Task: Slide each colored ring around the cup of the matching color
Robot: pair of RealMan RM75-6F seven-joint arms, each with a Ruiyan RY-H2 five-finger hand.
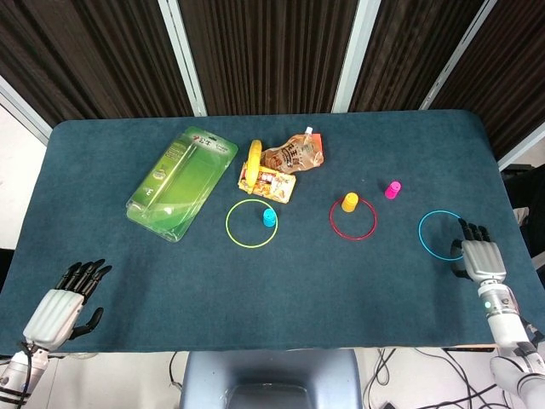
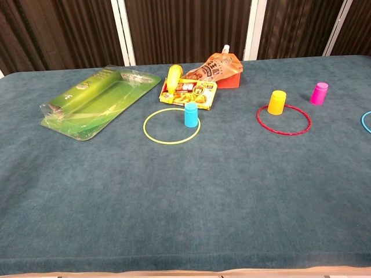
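From the head view, my right robot hand (image 1: 481, 256) lies flat on the blue-green cloth table (image 1: 272, 298), fingers apart and holding nothing, its fingertips at the right edge of the thin blue plastic ring (image 1: 444, 235). My left robot hand (image 1: 64, 302) hovers near the table's front left corner, also empty with fingers spread. The small blue plastic cup (image 1: 269, 218) stands inside the yellow ring (image 1: 252, 222), and the small yellow cup (image 1: 349, 201) sits at the far rim of the red ring (image 1: 352, 218); the magenta cup (image 1: 392, 189) stands alone.

From the chest view, neither robot hand shows. The blue cup (image 2: 191, 114) is well apart from the blue ring (image 2: 366, 122) at the frame's right edge.

My worry: sliding the blue ring that far, it must pass the red ring (image 2: 283, 120) and yellow cup (image 2: 277, 102), and could snag or topple them.
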